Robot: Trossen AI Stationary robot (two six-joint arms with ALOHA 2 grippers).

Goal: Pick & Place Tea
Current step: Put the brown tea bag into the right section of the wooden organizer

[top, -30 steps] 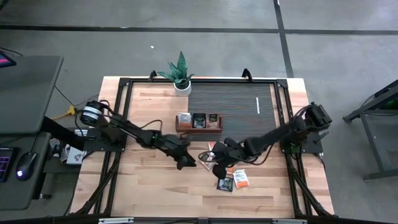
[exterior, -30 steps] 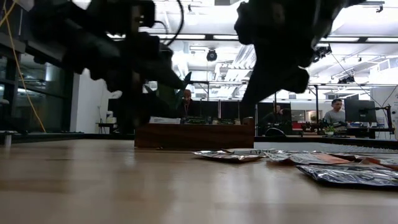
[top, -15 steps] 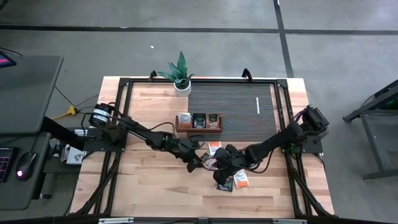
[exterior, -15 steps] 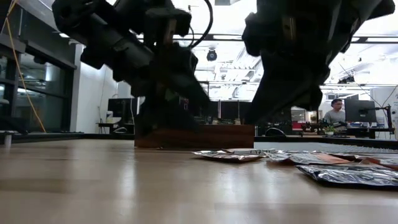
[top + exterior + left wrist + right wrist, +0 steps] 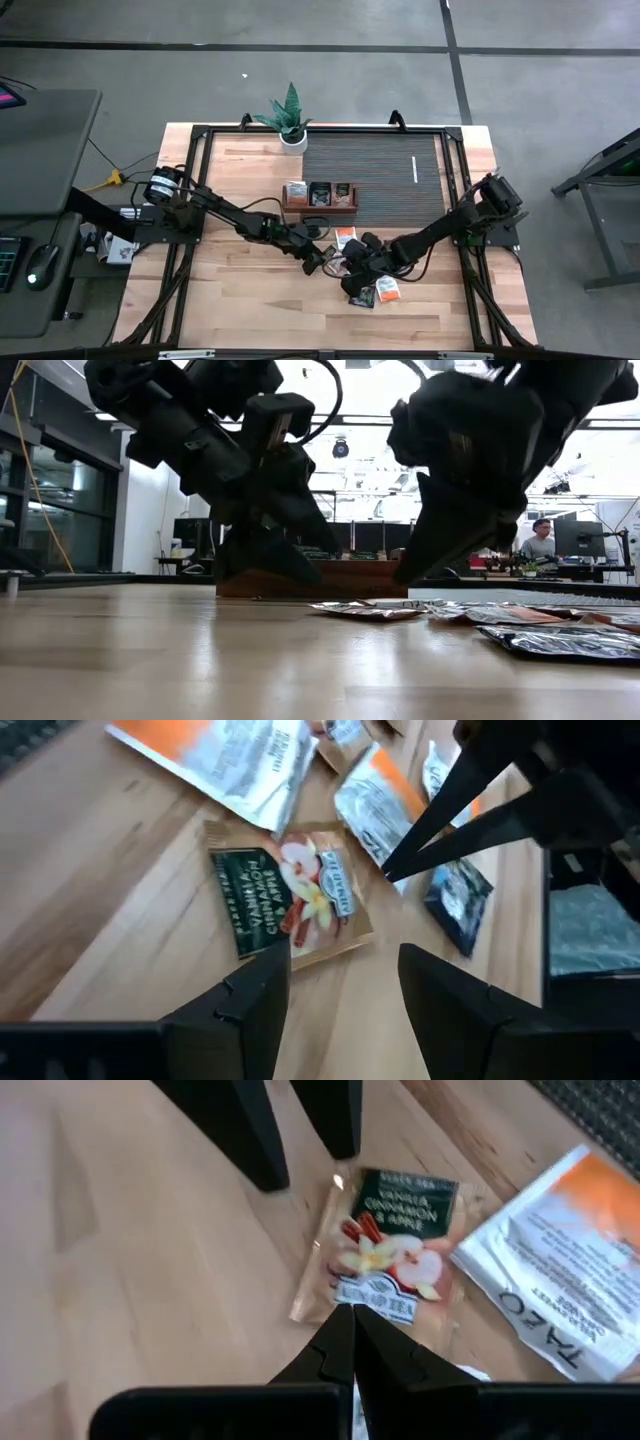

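Two grippers converge on one vanilla-cinnamon sachet (image 5: 290,895) lying flat on the table (image 5: 240,300): left gripper (image 5: 340,995) open, straddling it; right gripper (image 5: 350,1345) closed, tip at its edge. Risk: fingers collide, or the flat sachet skids instead of lifting.

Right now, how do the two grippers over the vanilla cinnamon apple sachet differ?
The left gripper has its dark fingers apart, straddling the brown-and-green vanilla cinnamon apple sachet's edge; the right gripper has its fingers pressed shut into a point. The left comes from the sachet's green end, the right from its opposite end. Both hang low over it.
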